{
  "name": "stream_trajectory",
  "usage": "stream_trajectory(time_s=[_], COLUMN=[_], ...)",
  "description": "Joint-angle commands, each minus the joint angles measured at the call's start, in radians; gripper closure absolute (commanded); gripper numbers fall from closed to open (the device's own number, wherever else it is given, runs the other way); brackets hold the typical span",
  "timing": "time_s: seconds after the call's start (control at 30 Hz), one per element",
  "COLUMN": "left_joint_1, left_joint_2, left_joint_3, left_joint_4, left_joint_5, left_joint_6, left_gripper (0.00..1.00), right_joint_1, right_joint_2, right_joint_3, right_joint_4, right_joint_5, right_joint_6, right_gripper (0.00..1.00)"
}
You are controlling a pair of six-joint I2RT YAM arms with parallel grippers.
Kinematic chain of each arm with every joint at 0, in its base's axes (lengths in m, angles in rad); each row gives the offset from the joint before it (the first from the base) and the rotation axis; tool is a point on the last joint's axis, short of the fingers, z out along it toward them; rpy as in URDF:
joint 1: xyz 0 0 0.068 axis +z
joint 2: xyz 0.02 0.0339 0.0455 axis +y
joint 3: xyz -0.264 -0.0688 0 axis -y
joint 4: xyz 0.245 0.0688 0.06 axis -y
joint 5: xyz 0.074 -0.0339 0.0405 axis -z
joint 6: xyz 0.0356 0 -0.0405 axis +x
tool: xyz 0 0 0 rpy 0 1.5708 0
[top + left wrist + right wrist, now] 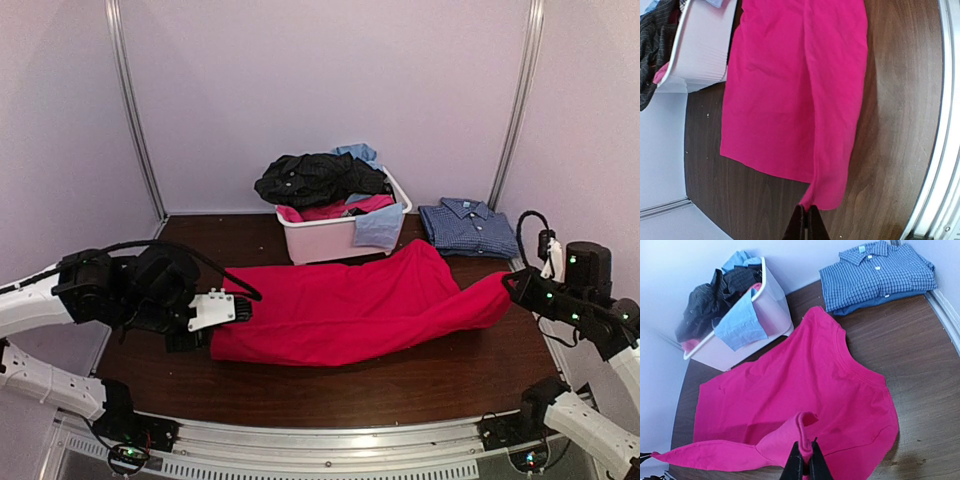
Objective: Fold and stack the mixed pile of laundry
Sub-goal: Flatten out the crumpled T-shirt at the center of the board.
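A bright pink-red shirt lies spread across the middle of the table; it also shows in the left wrist view and the right wrist view. My left gripper is shut on the shirt's lower corner. My right gripper is shut on a fold of the shirt's sleeve and holds it lifted. The rest of the pile, black pinstriped, light blue and pink cloth, fills the white tub. A folded blue checked shirt lies at the back right.
The white tub stands at the back centre, close to the pink shirt's far edge. Grey walls and metal posts enclose the table. The table's metal front rail runs along the near edge.
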Motion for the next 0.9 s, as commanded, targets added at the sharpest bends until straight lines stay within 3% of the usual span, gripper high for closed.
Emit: stream_trajectory(time_s=[0.0,0.23,0.43,0.67,0.87], left_joint_1=[-0.073,-0.198,-0.373,-0.417,-0.413], left_joint_2=[0.046,0.046,0.083,0.050,-0.023], left_joint_3=[-0.038,-0.026,-0.051,-0.121,-0.160], left_joint_4=[-0.134,-0.139,-0.152,-0.151,-0.083], left_joint_5=[-0.038,0.041,0.055,0.166,-0.026], left_joint_6=[-0.030,0.007,0.007,0.066,0.001], left_gripper=[1.00,1.00,1.00,1.00,1.00], right_joint_1=[-0.001,0.000,-0.001,-0.001,0.000], right_joint_2=[-0.082,-0.128,-0.252,-0.322,-0.227], right_joint_3=[0.019,-0.033,-0.013,-0.130,-0.111], right_joint_4=[-0.025,-0.105,-0.248,-0.288,-0.214], right_joint_5=[0.050,-0.033,0.027,-0.011,0.080], right_joint_6=[0.028,0.072,0.167,0.283,0.225], right_gripper=[1.00,1.00,1.00,1.00,1.00])
